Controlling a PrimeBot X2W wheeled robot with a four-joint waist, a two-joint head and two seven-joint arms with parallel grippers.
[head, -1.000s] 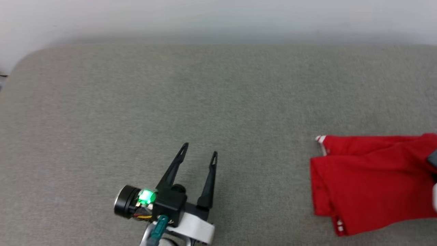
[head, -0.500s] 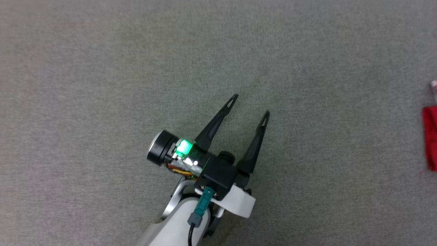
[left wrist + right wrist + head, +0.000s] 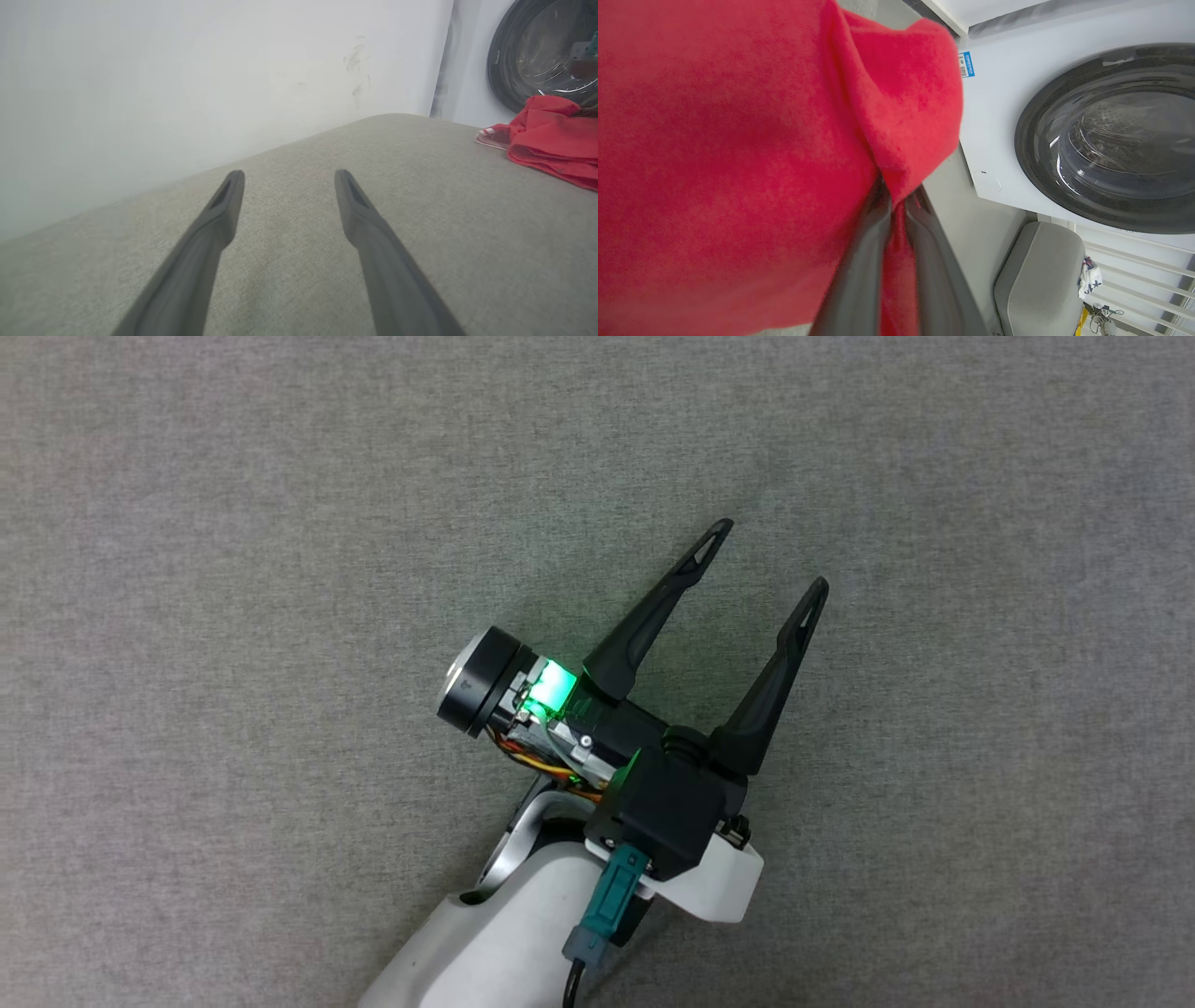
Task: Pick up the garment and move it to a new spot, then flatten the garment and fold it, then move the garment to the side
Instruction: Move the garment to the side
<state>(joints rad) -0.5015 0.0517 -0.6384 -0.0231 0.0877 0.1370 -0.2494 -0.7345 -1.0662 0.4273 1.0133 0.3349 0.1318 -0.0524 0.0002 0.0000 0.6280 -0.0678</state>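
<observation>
Since my right fingers (image 3: pixel 859 266) are pinched together on a fold of the garment (image 3: pixel 714 163), that is the arm that counts. The red cloth bunches over and around their tips at the end of the tabletop (image 3: pixel 420 200) nearest the washing machine (image 3: pixel 1106 140). My left fingers (image 3: pixel 212 224) stand wide apart and empty over bare grey cover, well away from the machine. From them the garment lies ahead and to the right, a folded bundle just in front of the machine. I cannot tell its long axis while it is bunched. I judge the open room lies away from the machine, toward my left fingers. The wall (image 3: pixel 187 70) and the tabletop's rounded edge close off the far side.
</observation>
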